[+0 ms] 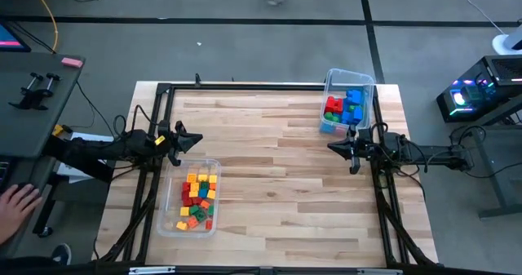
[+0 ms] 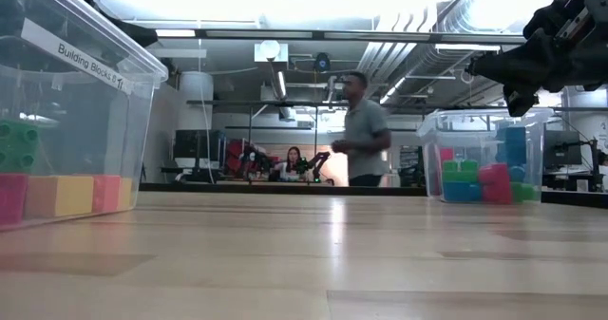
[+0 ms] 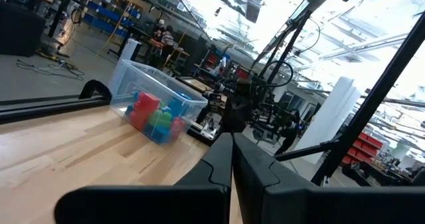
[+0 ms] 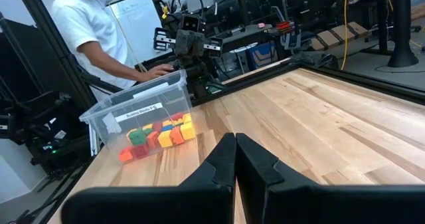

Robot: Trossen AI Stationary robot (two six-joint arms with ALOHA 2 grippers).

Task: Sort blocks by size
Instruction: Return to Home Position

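- High view: the left gripper point(image 1: 189, 141) hangs left of centre, just higher in the frame than the clear plastic bin point(image 1: 167, 195) at lower left. That bin holds the small plastic cubes point(image 1: 198, 197) in red, yellow, orange and green.
- The right gripper point(image 1: 336, 147) sits right of centre, below the second clear plastic bin point(image 1: 351, 73) at upper right, which holds the larger plastic bricks point(image 1: 344, 108) in blue, red and green.
- No block lies loose on the pale wooden table point(image 1: 277, 185), so the sorting looks finished. To go home cleanly, I judge that each arm should lift and draw back clear of the bin rims.
- Low view: cubes line the floor of the near bin at left. Bricks are piled in the far bin at right, with an arm above it.
- Left wrist view: the fingers meet, pinched on nothing. The brick bin is at centre left.
- Right wrist view: the fingers are likewise pressed together and empty. The cube bin is at centre left.
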